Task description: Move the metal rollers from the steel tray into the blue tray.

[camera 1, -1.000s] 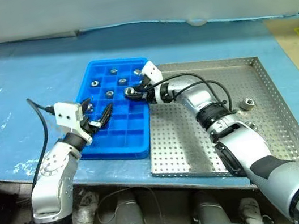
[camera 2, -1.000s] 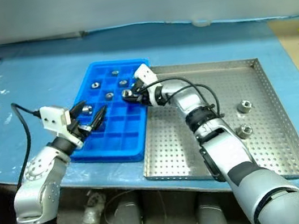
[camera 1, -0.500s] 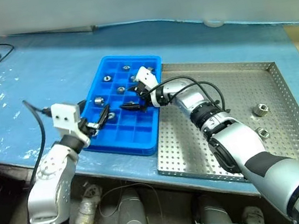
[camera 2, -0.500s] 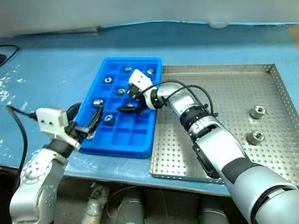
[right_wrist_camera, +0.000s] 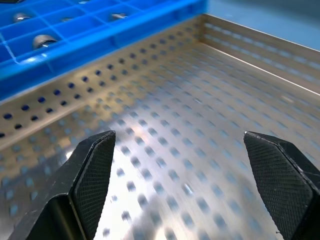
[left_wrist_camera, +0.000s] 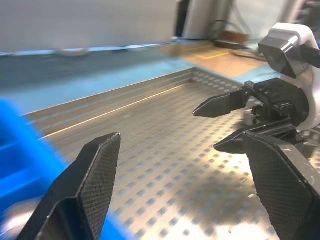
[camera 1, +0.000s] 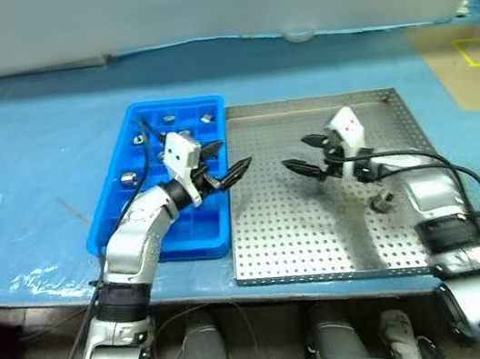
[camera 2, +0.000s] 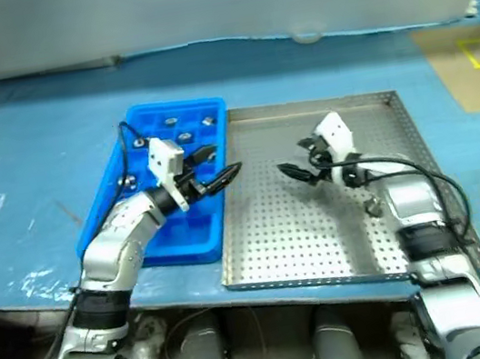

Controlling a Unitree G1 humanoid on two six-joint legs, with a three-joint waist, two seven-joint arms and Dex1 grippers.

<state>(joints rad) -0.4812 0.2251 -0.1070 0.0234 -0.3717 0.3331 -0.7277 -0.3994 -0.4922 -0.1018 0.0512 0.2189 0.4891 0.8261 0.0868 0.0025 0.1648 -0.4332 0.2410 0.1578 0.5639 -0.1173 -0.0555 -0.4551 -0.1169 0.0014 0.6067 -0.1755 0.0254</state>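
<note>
Nearest the robot, the front rim of the steel tray [camera 1: 329,268] lies close to the near edge of the worktop [camera 1: 19,180], which is covered with a pale blue sheet. The tray's perforated floor is mostly bare. Beside it on the robot's left, rim against rim, sits the blue tray [camera 1: 164,247], narrower and divided into small square compartments.

Over the steel tray the two arms face each other. The left gripper [camera 1: 227,167] reaches in across the blue tray's right edge, its tips out over the left part of the steel tray — fingers spread, nothing between them. The right gripper [camera 1: 302,156] hangs above the middle of the steel tray, pointing toward the left one, its two black fingers also spread wide and empty. The two are near each other but apart. In the left wrist view the right gripper [left_wrist_camera: 220,125] shows ahead with parted fingers above the perforated floor.

One of the metal rollers [camera 1: 379,202] sits on the steel tray just by the right forearm, toward the tray's right side.

Farther back, more rollers lie in the compartments of the blue tray — one at the left edge [camera 1: 128,177] and several in the far rows [camera 1: 169,118]. Beyond the trays the worktop runs to a pale wall, with a brown board [camera 1: 472,76] at the far right.
</note>
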